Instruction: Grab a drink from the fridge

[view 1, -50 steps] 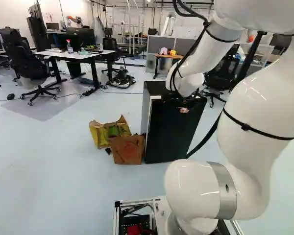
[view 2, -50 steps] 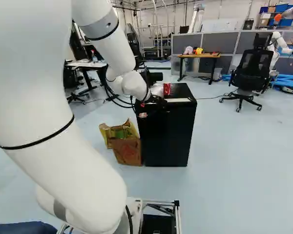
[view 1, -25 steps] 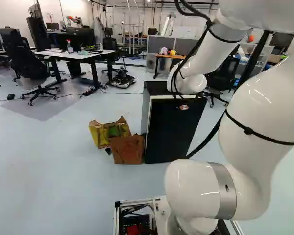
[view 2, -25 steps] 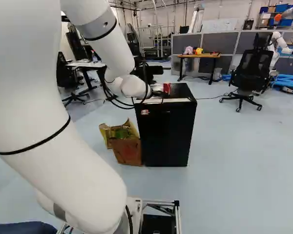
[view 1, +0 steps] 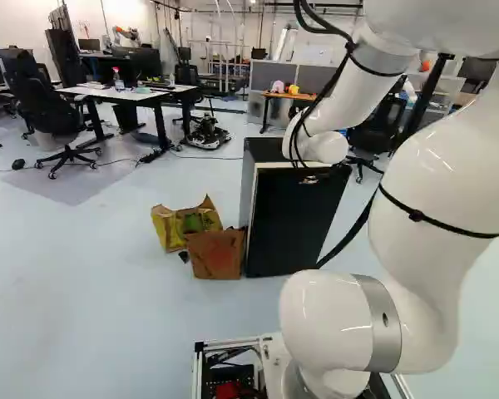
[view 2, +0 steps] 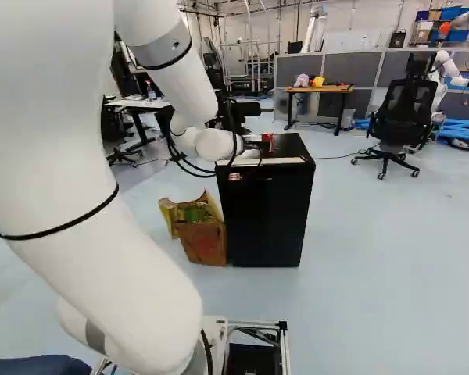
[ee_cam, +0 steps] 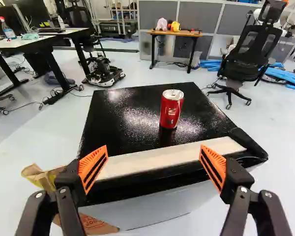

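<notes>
The gripper [view 2: 255,146] is held at the front edge of the fridge [ee_cam: 125,118], its jaws spread wide apart. The can [ee_cam: 171,109] is stood upright on top of the fridge, ahead of the open space between the jaws. A box [view 2: 203,241] is set just beside the fridge, and a desk [ee_cam: 175,33] is seen well beyond it.

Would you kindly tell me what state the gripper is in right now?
Gripper: open, holding nothing; the red can stands ahead of it on the fridge.
</notes>
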